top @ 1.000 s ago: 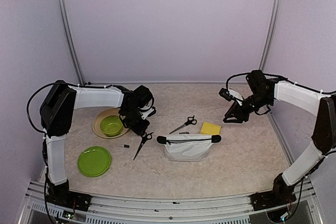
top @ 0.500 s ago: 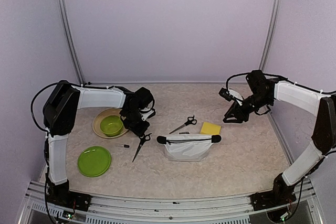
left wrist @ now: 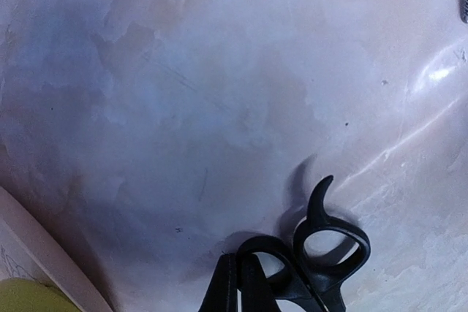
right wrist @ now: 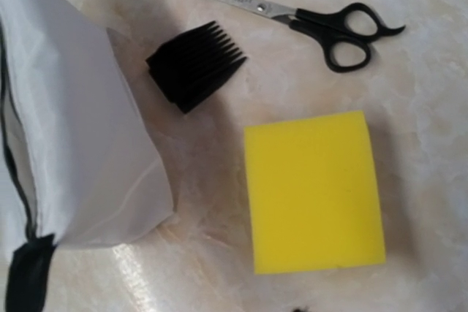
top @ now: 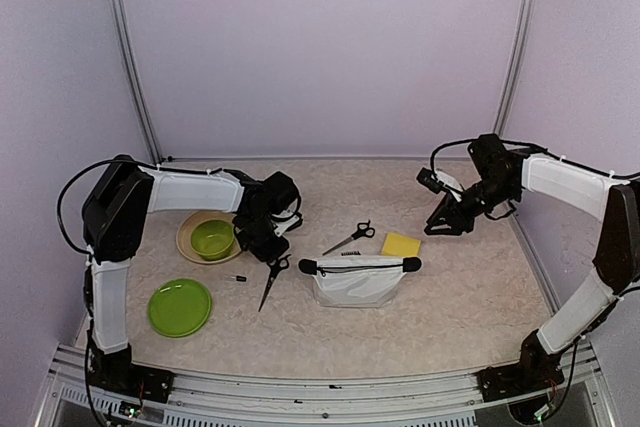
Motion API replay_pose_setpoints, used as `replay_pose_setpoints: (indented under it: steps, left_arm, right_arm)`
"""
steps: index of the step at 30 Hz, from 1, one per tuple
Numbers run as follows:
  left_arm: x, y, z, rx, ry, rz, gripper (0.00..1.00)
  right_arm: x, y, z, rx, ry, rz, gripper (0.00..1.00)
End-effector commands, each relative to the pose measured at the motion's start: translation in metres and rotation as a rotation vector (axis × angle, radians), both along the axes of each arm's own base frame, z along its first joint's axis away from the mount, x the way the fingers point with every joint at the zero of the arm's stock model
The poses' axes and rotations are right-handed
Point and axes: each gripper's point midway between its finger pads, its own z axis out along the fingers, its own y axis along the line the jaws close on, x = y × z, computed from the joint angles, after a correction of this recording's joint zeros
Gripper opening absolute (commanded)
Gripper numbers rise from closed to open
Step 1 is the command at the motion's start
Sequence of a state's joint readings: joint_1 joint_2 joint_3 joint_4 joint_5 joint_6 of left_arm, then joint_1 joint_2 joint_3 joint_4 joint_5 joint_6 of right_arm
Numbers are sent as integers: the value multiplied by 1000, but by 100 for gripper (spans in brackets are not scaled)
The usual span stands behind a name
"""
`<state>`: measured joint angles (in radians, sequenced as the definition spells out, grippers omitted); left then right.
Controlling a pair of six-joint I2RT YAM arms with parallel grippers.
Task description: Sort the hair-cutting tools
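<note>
One pair of black-handled scissors (top: 268, 283) lies on the table left of the white pouch (top: 360, 279). My left gripper (top: 268, 247) is right over its handles. In the left wrist view the gripper (left wrist: 240, 284) has its fingers pressed together, tips at the left handle ring (left wrist: 333, 242); I cannot tell if they pinch it. The second pair of scissors (top: 350, 237) (right wrist: 322, 23) and the small black comb guard (top: 349, 253) (right wrist: 196, 74) lie behind the pouch. The thin black pin (top: 238, 277) lies left of the first pair. My right gripper (top: 440, 223) hovers above the table at the right, its jaws unclear. The clipper is out of view.
A yellow sponge (top: 401, 244) (right wrist: 314, 191) lies right of the second scissors. A green bowl (top: 212, 239) sits on a tan plate (top: 187, 230) at the left. A green plate (top: 180, 307) lies in front of it. The pouch (right wrist: 66, 129) stands upright.
My left gripper has moved a little to the right and toward the near edge, onto the scissors' handles, and the scissors have shifted slightly. The right arm has not moved.
</note>
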<state>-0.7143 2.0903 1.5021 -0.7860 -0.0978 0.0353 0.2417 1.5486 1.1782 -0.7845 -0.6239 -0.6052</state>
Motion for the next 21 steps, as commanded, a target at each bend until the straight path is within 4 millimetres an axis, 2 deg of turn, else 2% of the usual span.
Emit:
replay_pose_setpoints:
  steps: [1,4,7,9,13,17,21]
  left_arm:
    - [-2,10,15,17,-55,-6,0]
    - [-4,3,36,-67,-71,-13,0]
    - [-5,-4,64,-181,-64,-12,0]
    - [-7,-7,83,-244,-54,-16,0]
    - [-20,-18,105,-352,-18,-53,0]
    - [-31,-29,122,-453,6,-61,0]
    - [-50,-43,137,-603,68,-97,0]
  right_arm:
    - [-4,4,21,43,-3,29,34]
    - [-6,7,38,60,-5,59,34]
    - [-13,20,65,89,-40,144,36]
    - [-18,34,86,98,-92,215,37]
    - [-24,78,120,71,-222,349,35]
    - [-31,121,120,16,-276,456,34]
    - [-39,162,105,-86,-353,551,34]
